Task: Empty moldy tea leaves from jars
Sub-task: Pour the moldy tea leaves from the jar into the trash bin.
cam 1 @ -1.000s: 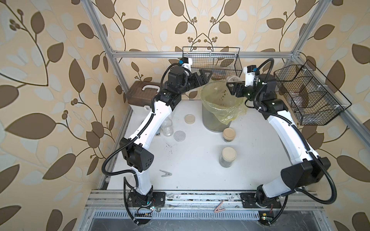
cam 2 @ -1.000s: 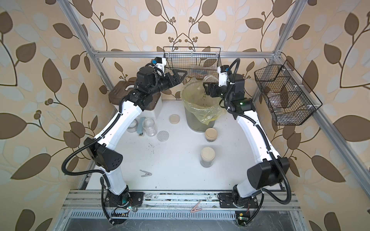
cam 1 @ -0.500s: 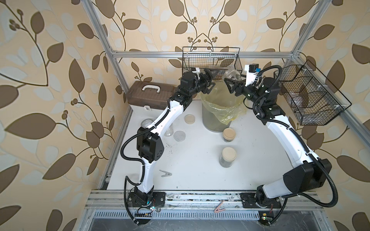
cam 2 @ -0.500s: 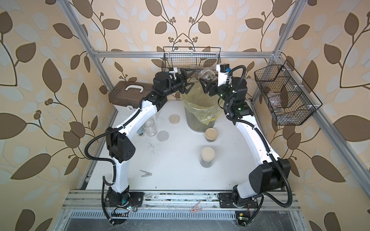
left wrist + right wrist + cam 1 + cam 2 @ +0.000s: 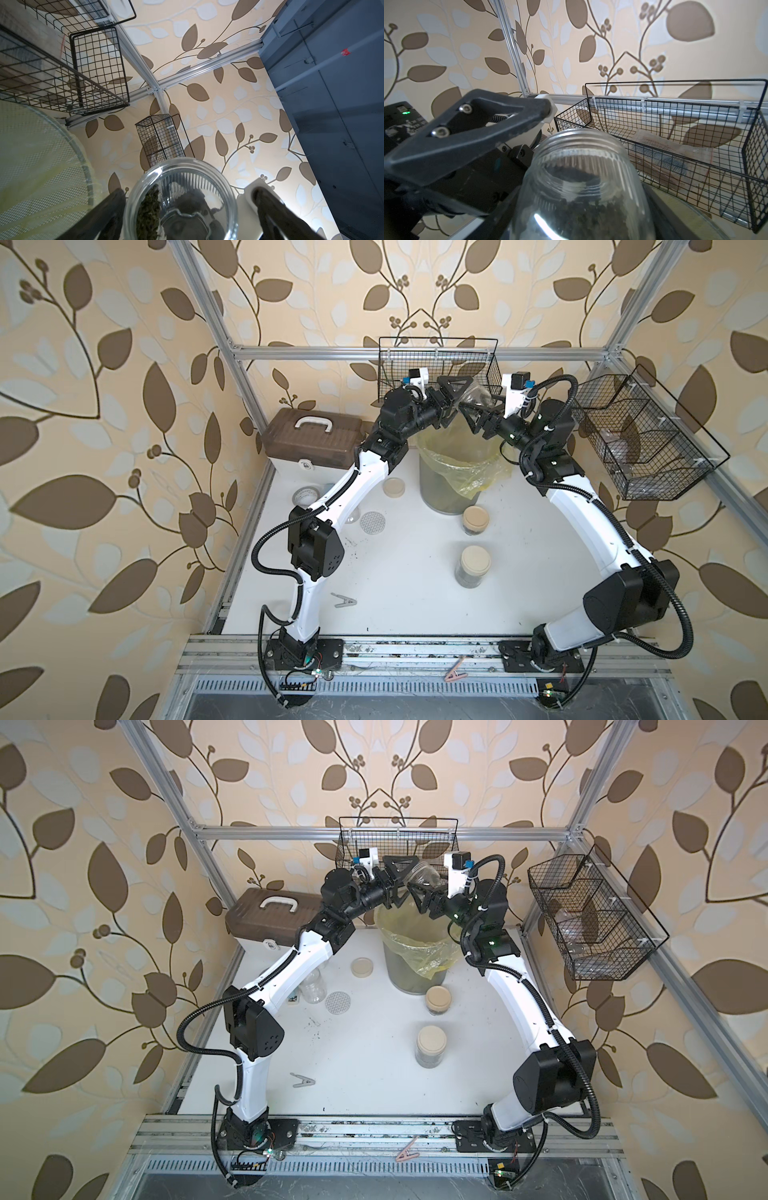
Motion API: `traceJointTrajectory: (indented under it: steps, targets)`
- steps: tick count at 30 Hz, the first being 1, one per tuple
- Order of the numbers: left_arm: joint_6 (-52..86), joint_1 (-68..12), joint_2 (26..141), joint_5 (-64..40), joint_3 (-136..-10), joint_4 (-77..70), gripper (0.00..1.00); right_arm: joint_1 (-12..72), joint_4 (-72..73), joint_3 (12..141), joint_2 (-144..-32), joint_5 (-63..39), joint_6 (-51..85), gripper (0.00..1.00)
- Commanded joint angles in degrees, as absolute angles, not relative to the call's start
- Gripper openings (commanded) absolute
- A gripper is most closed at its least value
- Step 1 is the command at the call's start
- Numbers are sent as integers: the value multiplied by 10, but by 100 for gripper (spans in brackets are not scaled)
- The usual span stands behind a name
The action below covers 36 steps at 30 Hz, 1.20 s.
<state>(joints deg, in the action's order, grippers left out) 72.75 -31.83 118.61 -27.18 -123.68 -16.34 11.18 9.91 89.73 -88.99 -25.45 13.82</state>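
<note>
Reaching across since a second before, the left gripper (image 5: 454, 390) had swung from beside the bin's (image 5: 440, 497) left rim up to the jar (image 5: 473, 396). Its jaws were spread wide, with a finger on either side of the open mouth; whether they touched the glass could not be told. The right gripper (image 5: 478, 419) had barely shifted and stayed clamped on the jar's body, holding it tilted above the bin's far side. Tea leaves (image 5: 591, 212) lay dark along the lower wall inside the jar. Room was tight up there: the back basket (image 5: 436, 360) stood just behind both grippers, its front wire near the jar's neck. Below, the bin's mouth gaped open. Two lidded jars (image 5: 476, 520) (image 5: 473, 566) stood in front of the bin, with bare table (image 5: 415, 614) beyond them toward the rail.
</note>
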Motion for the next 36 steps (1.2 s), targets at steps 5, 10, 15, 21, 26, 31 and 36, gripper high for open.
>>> traceJointTrajectory:
  steps: [5,10,15,21,26,31,36]
  targets:
    - [675,-331,1186,-292,-1284,-126,94,119,91,942,-904,-265,108,10]
    - [681,-330,1195,-289,-1306,-93,76,120,66,937,-906,-258,78,10]
    - [759,-330,1204,-271,-1303,-112,66,122,80,921,-902,-254,56,26]
    - [882,-328,1216,-230,-1298,-160,58,120,166,895,-903,-253,73,42]
    - [946,-326,1225,-203,-1297,-168,55,119,206,906,-917,-252,88,37]
    - [1011,-325,1235,-192,-1283,-200,55,119,225,913,-926,-245,96,31]
    - [1030,-325,1231,-181,-1274,-207,58,119,226,916,-930,-236,105,25]
